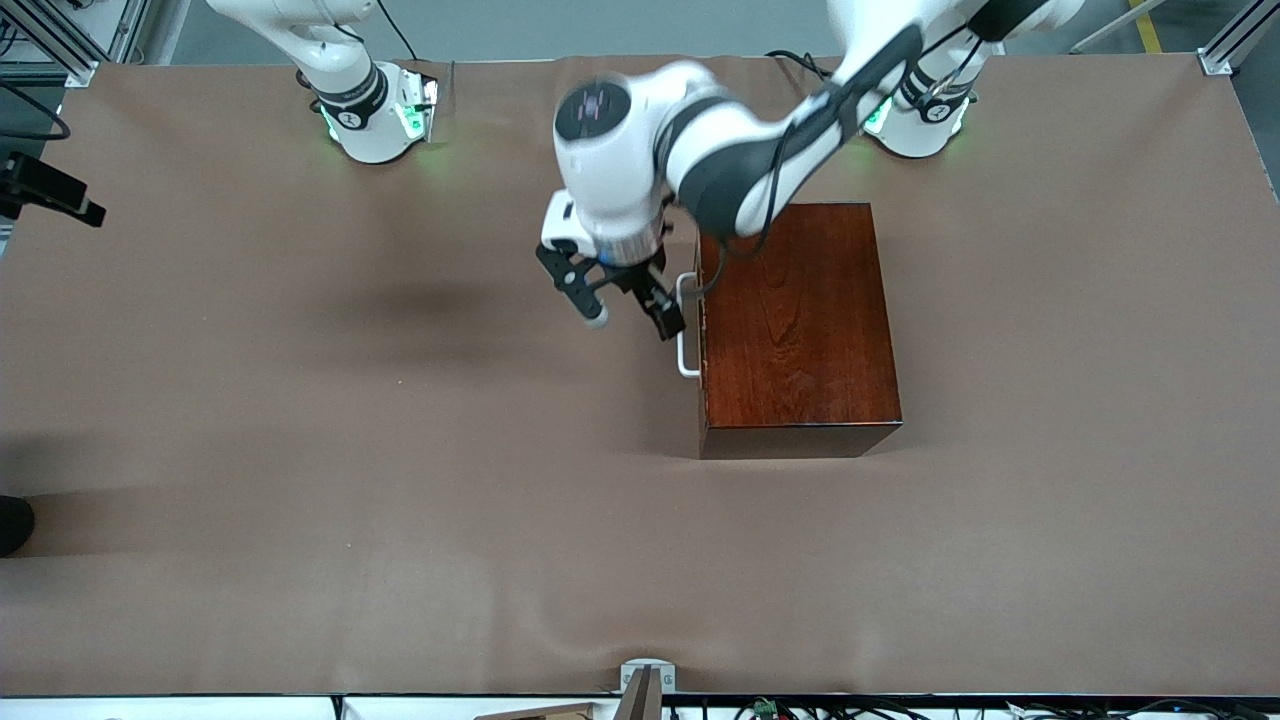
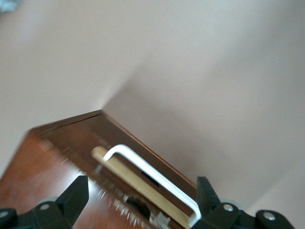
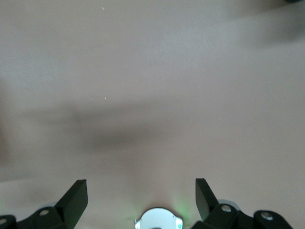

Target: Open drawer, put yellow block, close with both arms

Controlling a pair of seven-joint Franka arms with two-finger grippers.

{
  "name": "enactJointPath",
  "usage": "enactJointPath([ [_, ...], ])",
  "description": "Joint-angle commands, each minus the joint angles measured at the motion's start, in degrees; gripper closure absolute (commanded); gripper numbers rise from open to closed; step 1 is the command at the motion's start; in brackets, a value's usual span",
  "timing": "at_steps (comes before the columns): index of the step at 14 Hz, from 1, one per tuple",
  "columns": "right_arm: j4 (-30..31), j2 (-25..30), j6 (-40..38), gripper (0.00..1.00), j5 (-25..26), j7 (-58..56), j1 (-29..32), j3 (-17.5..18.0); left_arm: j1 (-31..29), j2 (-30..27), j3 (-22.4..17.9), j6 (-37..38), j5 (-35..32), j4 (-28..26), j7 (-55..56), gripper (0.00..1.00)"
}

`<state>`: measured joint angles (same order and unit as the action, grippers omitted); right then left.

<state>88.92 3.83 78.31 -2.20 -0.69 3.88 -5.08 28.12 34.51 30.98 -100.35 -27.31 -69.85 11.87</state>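
The dark reddish-brown box [image 1: 795,320] stands toward the left arm's end of the table. Its drawer [image 2: 138,183] looks pushed in, and only a pale wood strip shows under the white handle [image 1: 686,325]. My left gripper [image 1: 632,318] hangs open just in front of the handle, one finger [image 1: 668,322] close beside the bar and nothing between the fingers. In the left wrist view the handle [image 2: 152,169] lies between the open fingertips of that gripper [image 2: 141,191]. My right gripper [image 3: 141,191] is open above bare table near its own base [image 3: 157,220]. The yellow block is out of view.
My black right gripper juts in at the right arm's end of the table. A small metal bracket [image 1: 645,685] sits at the table edge nearest the front camera. Brown cloth [image 1: 350,450] covers the table.
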Motion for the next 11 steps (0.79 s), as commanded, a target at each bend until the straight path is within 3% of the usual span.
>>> enactJointPath([
  [1, -0.9, 2.6, -0.4, 0.00, -0.7, 0.7, 0.2, 0.9, -4.2, -8.7, -0.5, 4.2, 2.8, -2.0, 7.5, 0.00],
  [3, -3.2, 2.3, -0.5, 0.00, -0.6, 0.2, -0.1, 1.7, -8.8, -13.5, -0.5, 9.0, 5.8, -2.1, 13.0, 0.00],
  [6, 2.2, 1.7, -1.4, 0.00, -0.6, -0.5, 0.0, 2.1, -16.8, -18.6, -0.4, 13.2, 10.2, -2.3, 21.6, 0.00],
  [8, 2.6, 1.4, -0.5, 0.00, -0.8, -2.0, 0.9, 1.8, -21.2, -21.5, -0.7, 18.4, 13.2, -2.8, 21.3, 0.00],
  [9, 2.8, 1.2, 0.9, 0.00, -0.8, -2.0, 0.5, 1.8, -22.4, -22.6, -2.4, 20.3, 14.9, -3.1, 21.3, 0.00],
  [11, 2.6, 1.1, 2.5, 0.00, -0.7, -2.1, 0.3, 2.0, -21.9, -24.7, -11.5, 21.0, 20.6, -4.1, 16.3, 0.00],
])
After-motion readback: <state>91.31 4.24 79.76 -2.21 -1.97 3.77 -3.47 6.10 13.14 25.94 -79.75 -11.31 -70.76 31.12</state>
